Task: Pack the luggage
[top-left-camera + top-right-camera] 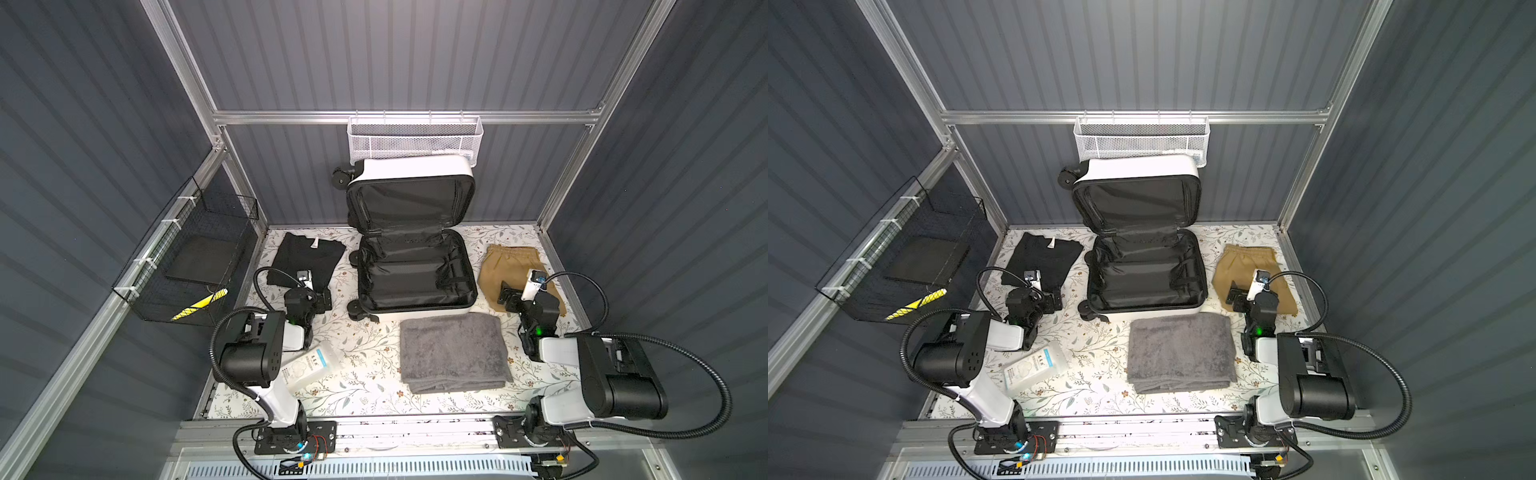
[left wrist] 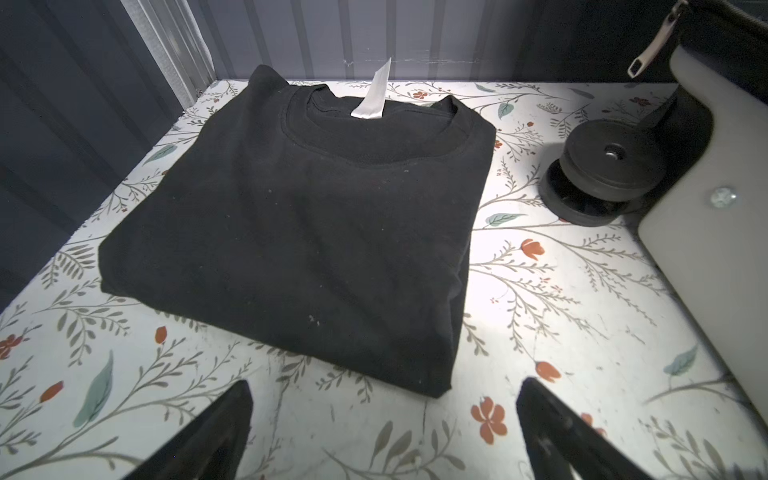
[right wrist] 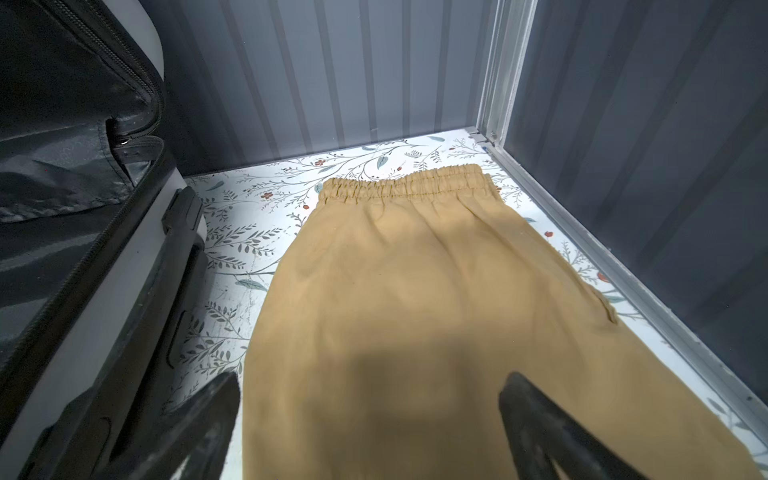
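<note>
The luggage (image 1: 415,166) (image 1: 1136,166) lies open at the middle back. Its lid leans on the back wall and its black-lined base holds nothing. A folded black T-shirt (image 1: 307,257) (image 2: 311,232) lies left of it. My left gripper (image 2: 384,386) (image 1: 311,287) hovers open just short of the shirt's near edge, over bare tabletop. Folded tan shorts (image 1: 509,264) (image 3: 415,291) lie right of the luggage. My right gripper (image 3: 374,380) (image 1: 518,287) is open above their near part, holding nothing. A folded grey towel (image 1: 455,353) lies in front of the luggage.
A clear packet with a blue label (image 1: 309,368) lies beside the left arm. A white mesh basket (image 1: 415,139) hangs on the back rail above the lid. A black wire basket (image 1: 187,266) hangs on the left wall. A floral cover (image 1: 365,345) lines the table.
</note>
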You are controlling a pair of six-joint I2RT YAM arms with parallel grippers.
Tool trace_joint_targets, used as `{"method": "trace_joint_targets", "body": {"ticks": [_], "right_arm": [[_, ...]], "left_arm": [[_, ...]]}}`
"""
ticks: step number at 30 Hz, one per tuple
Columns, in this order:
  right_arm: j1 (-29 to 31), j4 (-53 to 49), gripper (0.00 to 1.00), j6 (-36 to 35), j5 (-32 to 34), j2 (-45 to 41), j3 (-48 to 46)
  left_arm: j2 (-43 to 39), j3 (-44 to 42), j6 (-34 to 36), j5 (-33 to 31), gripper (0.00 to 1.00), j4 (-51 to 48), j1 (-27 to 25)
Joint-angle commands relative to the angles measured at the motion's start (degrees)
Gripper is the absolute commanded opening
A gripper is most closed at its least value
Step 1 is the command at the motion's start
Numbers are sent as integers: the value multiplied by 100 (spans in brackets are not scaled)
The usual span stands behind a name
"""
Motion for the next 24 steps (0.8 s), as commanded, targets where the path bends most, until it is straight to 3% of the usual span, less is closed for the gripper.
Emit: {"method": "trace_joint_targets", "body": {"ticks": [1, 24], "right_arm": [[15, 26, 99, -97, -149, -41, 34], [21, -18, 99, -122, -222, -49, 66]], "left_arm": [[31, 24, 109, 32, 100, 15, -33], [32, 22, 96, 24, 100, 16, -42]]}}
